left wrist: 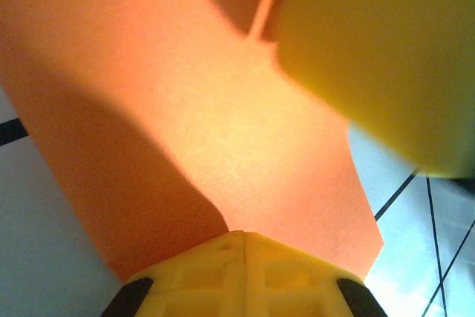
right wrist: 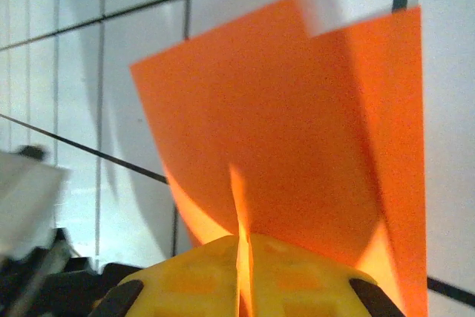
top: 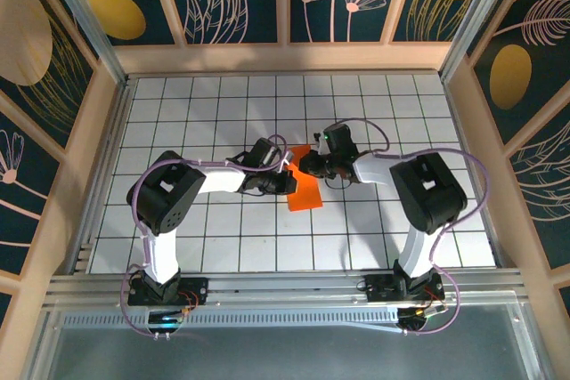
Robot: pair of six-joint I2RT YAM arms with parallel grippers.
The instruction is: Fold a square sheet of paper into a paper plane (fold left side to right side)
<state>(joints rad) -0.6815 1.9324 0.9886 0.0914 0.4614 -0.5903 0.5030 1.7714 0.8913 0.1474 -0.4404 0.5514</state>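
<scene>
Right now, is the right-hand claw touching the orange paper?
Touching. The right wrist view shows the square sheet of paper edge-on between the right gripper's closing yellow fingers.

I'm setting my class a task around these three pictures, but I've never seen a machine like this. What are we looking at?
These are two robot arms bolted to a white gridded table. The wide picture looks down from above: the left arm on the left, the right arm on the right. The two close-ups come from a camera on each wrist; the yellow shapes at the bottom are that arm's own fingers. Between the arms is the square sheet of paper, bright orange and partly folded. The left gripper is shut on it, pinching an edge, and the right gripper is closing on it.
</scene>
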